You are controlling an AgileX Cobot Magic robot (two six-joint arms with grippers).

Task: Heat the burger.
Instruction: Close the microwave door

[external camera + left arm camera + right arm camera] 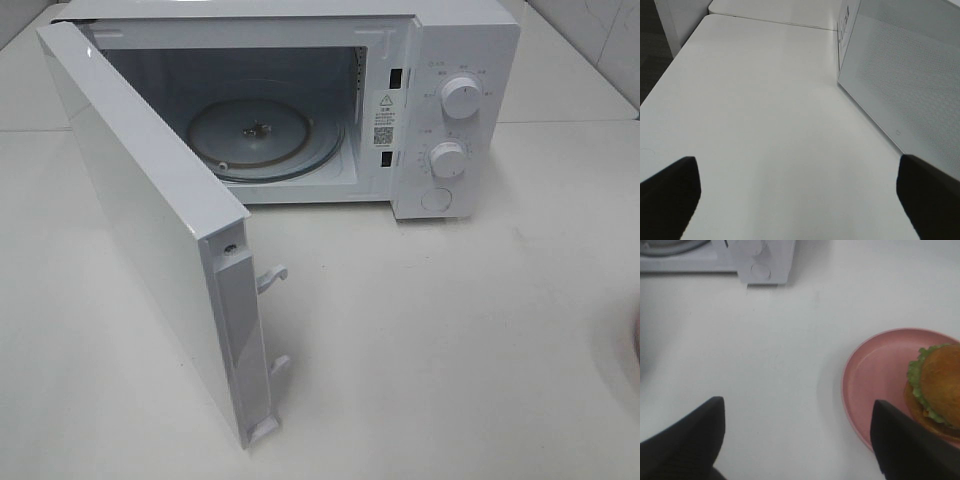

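The burger (940, 385), with an orange-brown bun and frilly green lettuce, sits on a pink round plate (875, 375) on the white table. My right gripper (797, 407) hangs open above the table beside the plate. Nothing lies between its fingers, and one dark finger (905, 445) overlaps the plate's near rim in the right wrist view. My left gripper (797, 167) is open over bare table, next to the outer face of the microwave door (905, 75). Neither gripper shows in the exterior high view, where the burger is also out of view.
The white microwave (460, 60) stands at the back of the table. Its door (150, 210) swings wide open to the left, and the glass turntable (255, 135) inside is bare. Two knobs (460, 97) sit on its right panel. The microwave's front corner (760, 265) shows beyond the plate.
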